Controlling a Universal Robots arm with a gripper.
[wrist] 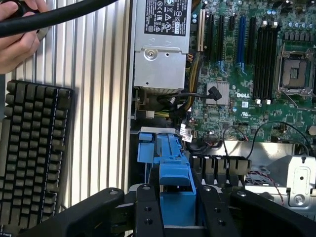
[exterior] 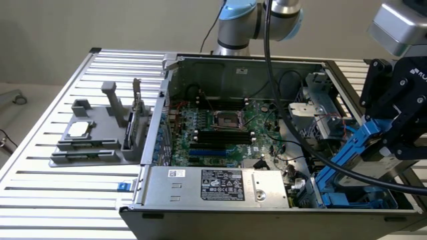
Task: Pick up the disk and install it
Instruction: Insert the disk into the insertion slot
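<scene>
While the end effector (wrist: 177,197) clamps the disk (wrist: 174,165), wrist view reveals keyboard (wrist: 34,153).

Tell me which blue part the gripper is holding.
The disk: its blue rails are clamped in the gripper, tilted above the case. The other blue bracket sits lower inside; the small blue clip is at the case's corner, exterior view's left.

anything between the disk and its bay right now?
Nothing clear. The gripper holds the disk just above the blue bay. A thick black cable crosses them in the exterior view; cannot tell if it lies between.
</scene>
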